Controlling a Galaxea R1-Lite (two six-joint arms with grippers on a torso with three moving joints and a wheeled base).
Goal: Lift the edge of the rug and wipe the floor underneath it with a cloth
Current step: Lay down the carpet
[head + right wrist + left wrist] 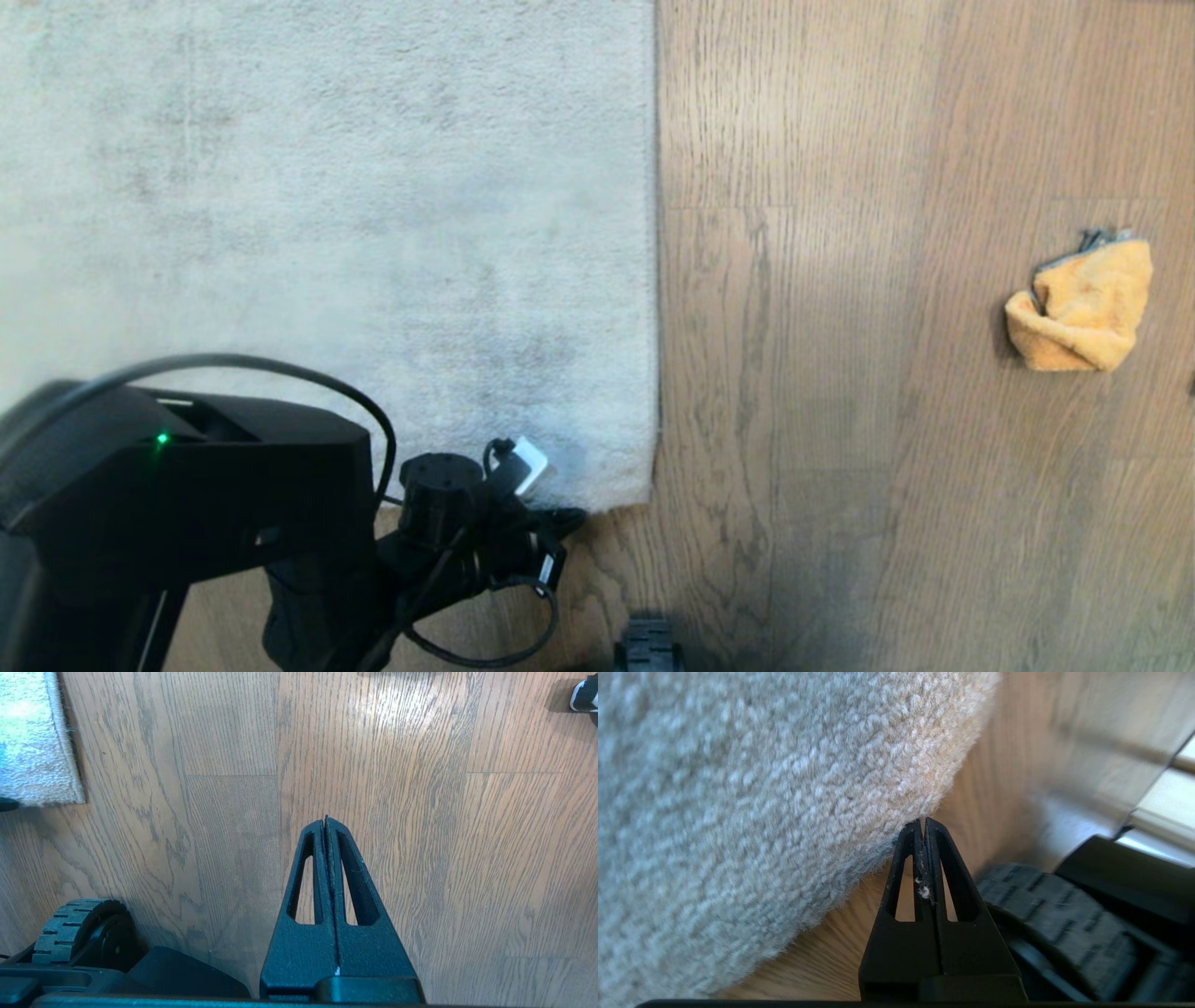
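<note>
Rug edge flat on floor | left gripper pressed together, empty, tips at rug's near corner | cloth lying well apart | right gripper closed, empty, above floor

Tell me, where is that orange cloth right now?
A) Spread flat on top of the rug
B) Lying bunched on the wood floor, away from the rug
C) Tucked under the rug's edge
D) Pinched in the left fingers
B: the head view shows the cloth crumpled on the bare floor, well clear of the rug edge, with neither arm near it.
</note>
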